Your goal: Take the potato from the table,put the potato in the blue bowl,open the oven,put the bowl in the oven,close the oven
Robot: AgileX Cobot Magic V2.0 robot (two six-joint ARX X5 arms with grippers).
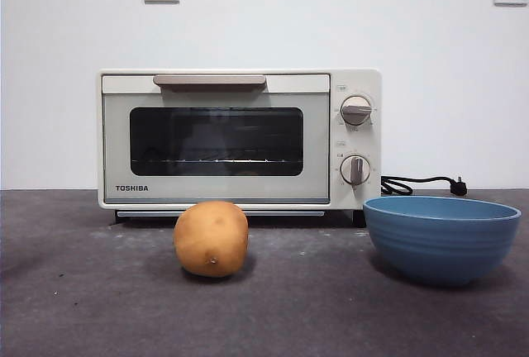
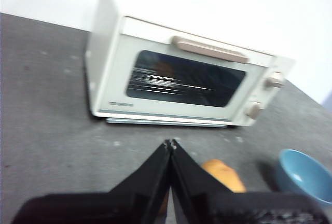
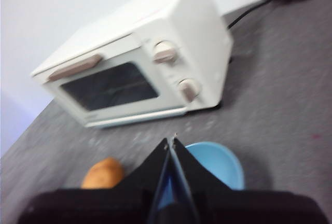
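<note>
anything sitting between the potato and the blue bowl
No. In the front view only bare table shows between the potato and the blue bowl.

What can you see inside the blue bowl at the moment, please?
The blue bowl shows only a bare light-blue inside in the right wrist view, though the shut right gripper covers part of it. The potato sits apart on the table.

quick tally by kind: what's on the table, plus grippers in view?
Potato: 1
Blue bowl: 1
Oven: 1
Grippers: 2, the left gripper and the right gripper, both shut and holding nothing
Total: 5
</note>
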